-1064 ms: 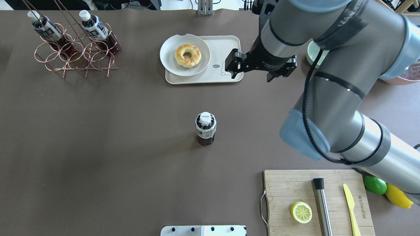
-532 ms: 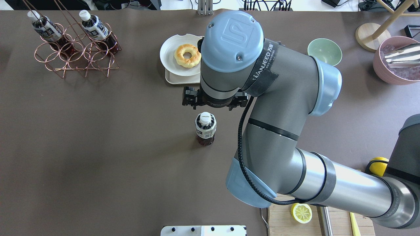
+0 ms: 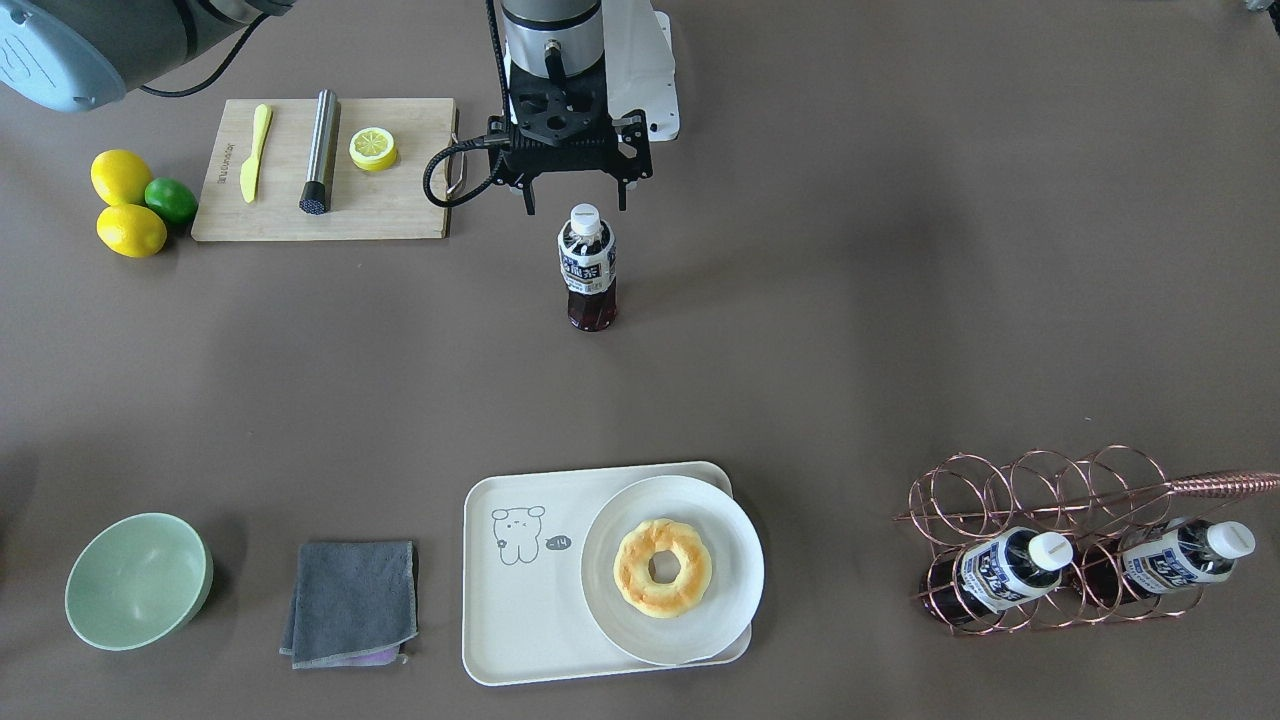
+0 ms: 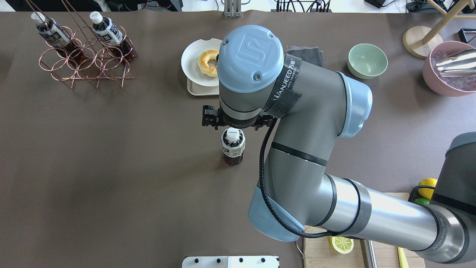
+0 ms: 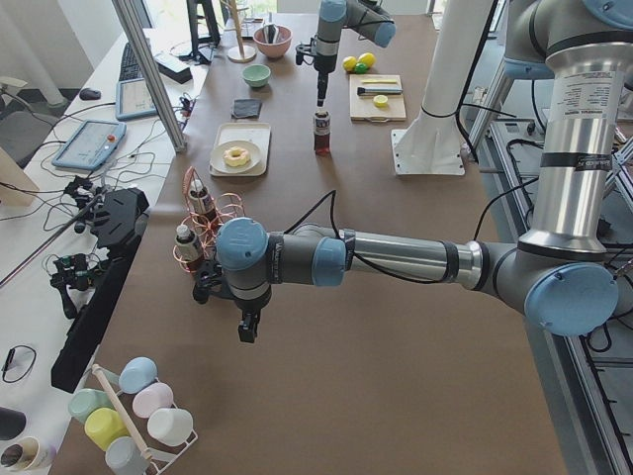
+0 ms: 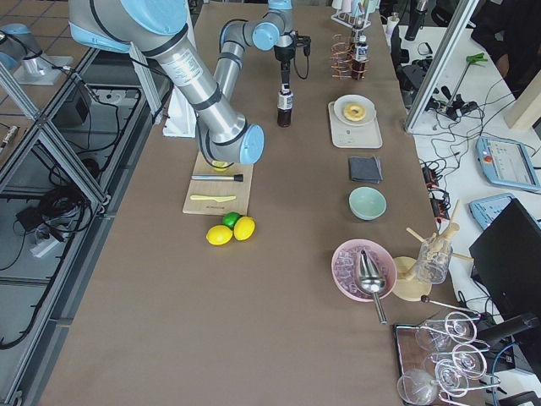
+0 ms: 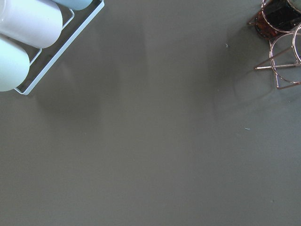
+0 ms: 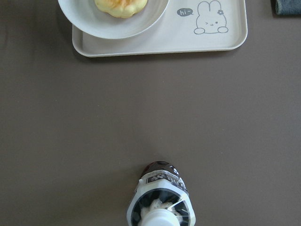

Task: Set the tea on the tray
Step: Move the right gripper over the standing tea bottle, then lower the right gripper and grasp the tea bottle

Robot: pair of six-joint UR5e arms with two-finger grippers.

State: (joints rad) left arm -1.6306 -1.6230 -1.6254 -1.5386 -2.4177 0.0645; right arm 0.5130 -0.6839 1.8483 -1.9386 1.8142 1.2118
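Note:
One tea bottle [image 3: 587,265] stands upright alone at mid-table; it also shows in the overhead view [image 4: 232,147] and at the bottom of the right wrist view [image 8: 162,202]. My right gripper [image 3: 575,205] points down just above its white cap, jaws open and empty, apart from the bottle. The cream tray [image 3: 520,600] lies farther out and carries a round plate [image 3: 730,520] with a doughnut; its bear-drawing half is bare. My left gripper [image 5: 242,332] shows only in the exterior left view, low over the table; it is open and empty.
Two more tea bottles lie in a copper wire rack [image 3: 1040,500]. A grey cloth [image 3: 350,600] and green bowl [image 3: 135,580] lie beside the tray. A wooden board [image 3: 400,210] with lemon half, knife and steel rod sits near the robot, lemons and a lime beside it.
My right arm has swung from beside the tray's right end back over the table's middle, and its gripper now hangs close over the standing bottle's cap. The bottle has not moved.

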